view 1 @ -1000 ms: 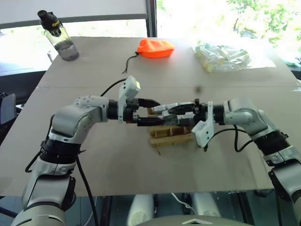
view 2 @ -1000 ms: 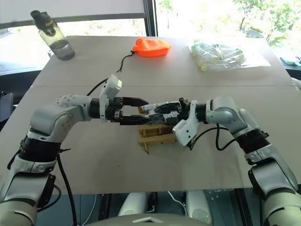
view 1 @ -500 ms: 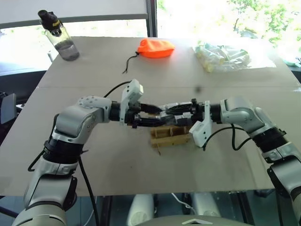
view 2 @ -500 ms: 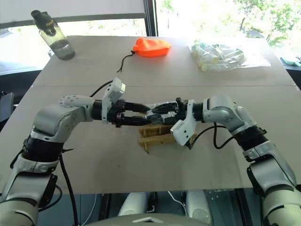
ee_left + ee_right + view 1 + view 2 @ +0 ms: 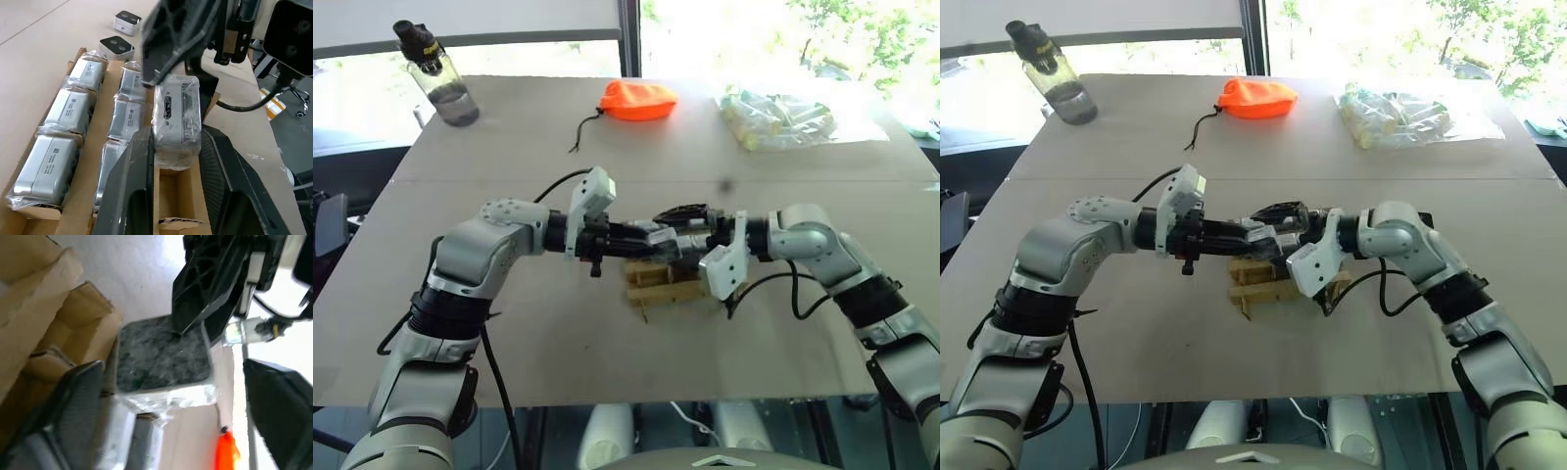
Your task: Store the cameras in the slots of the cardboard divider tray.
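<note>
camera is held upright, long axis vertical, clenched by left gripper; right gripper is released at 3 o'clock.

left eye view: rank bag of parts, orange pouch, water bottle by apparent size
1. Bag of parts, clearly widest.
2. Water bottle and orange pouch look about alike, the bottle taller, the pouch wider. All sit at the table's far edge, so nearness hardly matters.

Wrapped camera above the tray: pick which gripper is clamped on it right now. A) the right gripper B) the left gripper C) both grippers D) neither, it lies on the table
B: the left gripper is shut on the wrapped camera above the cardboard divider tray, while the right gripper stands open around it.
</note>
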